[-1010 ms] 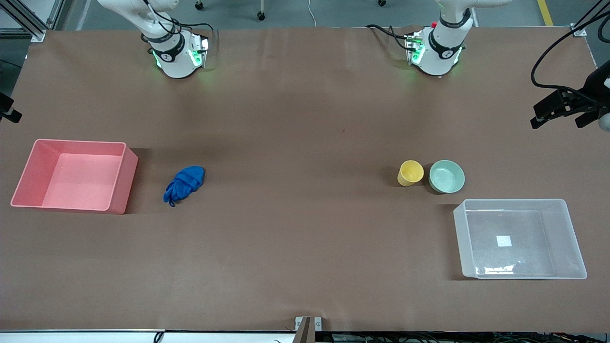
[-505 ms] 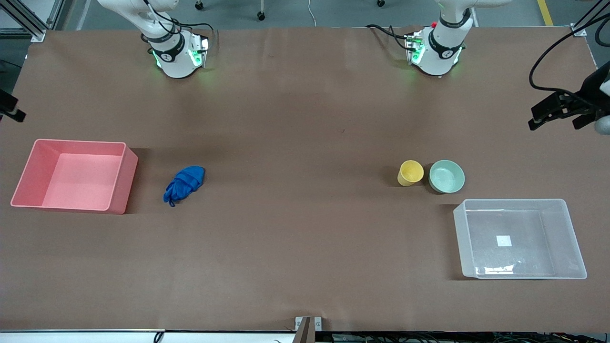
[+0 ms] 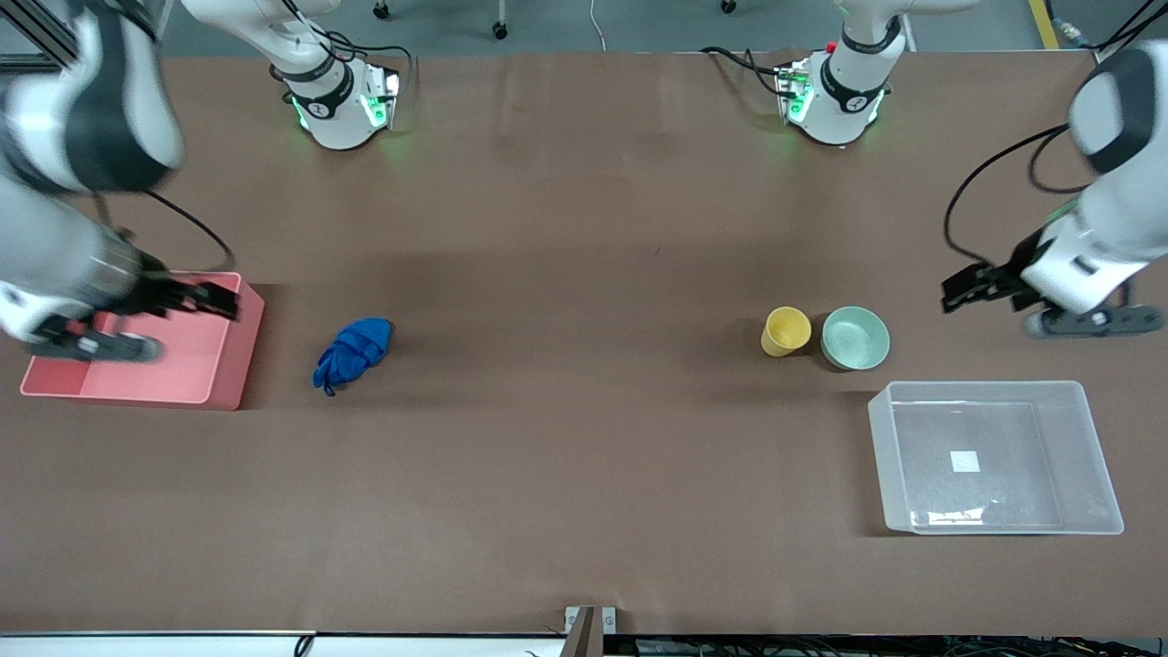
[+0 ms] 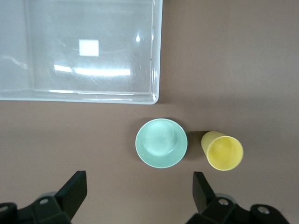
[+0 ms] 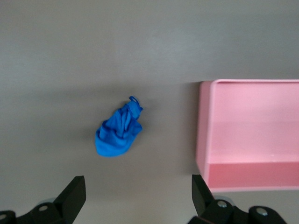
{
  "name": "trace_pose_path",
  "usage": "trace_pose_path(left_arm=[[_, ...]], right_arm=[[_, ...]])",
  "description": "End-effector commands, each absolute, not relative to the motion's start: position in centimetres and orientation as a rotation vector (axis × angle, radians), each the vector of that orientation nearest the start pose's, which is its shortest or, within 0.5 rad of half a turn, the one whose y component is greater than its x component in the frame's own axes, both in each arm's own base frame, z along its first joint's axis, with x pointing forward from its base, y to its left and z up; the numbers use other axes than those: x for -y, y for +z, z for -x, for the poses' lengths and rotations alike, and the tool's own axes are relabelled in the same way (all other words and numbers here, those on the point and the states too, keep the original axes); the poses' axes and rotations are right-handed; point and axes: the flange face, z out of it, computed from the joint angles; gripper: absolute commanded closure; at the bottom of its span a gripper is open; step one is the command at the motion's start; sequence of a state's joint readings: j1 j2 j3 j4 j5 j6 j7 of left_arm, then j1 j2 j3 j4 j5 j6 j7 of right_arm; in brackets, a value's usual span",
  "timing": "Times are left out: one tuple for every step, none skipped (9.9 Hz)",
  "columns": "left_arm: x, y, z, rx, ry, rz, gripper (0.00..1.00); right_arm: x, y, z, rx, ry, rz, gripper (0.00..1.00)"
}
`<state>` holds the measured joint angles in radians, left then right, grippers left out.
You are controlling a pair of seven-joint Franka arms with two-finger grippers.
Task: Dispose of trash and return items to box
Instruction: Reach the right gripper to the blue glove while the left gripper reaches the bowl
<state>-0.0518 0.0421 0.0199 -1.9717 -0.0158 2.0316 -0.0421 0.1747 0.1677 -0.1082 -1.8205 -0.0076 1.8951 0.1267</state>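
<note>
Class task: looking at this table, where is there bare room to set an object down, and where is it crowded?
Bare brown table runs wide between the bright blue fabric wad and the small yellow cup. It is crowded where the cup, the shallow pale green bowl and the clear plastic tub cluster, and around the pink bin.

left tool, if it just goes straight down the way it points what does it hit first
Probably bare table. The left tool, open, points down at brown surface just short of the pale green bowl. Height is unclear, so it might clip the bowl's rim.
</note>
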Motion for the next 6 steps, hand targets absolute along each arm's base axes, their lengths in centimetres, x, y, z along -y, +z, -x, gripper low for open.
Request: trace_pose_path(left_arm=[[1.6,35.2,-53.3,0.025,-0.048,3.150,0.00],[1.6,31.8,-53.0,0.024,-0.048,3.148,0.00],[1.5,29.2,-52.7,0.026,-0.031,3.147,0.00],[0.9,26.6,-52.5,0.044,-0.031,3.145,0.00],[0.8,24.2,-52.7,0.049,-0.048,3.143,0.00],[0.6,22.5,-52.6,0.054,-0.029,3.142,0.00]], right_arm=[[-5.5,34.2,-56.6,-0.170,0.096,3.183,0.00],[-5.9,29.5,-56.1,-0.179,0.055,3.183,0.00],[-7.7,25.6,-55.2,-0.154,-0.004,3.182,0.00],[-8.3,22.5,-54.7,-0.151,-0.054,3.179,0.00],[-8.5,20.9,-54.6,-0.142,-0.081,3.177,0.03],[-8.5,19.7,-54.5,-0.139,-0.104,3.176,0.17]])
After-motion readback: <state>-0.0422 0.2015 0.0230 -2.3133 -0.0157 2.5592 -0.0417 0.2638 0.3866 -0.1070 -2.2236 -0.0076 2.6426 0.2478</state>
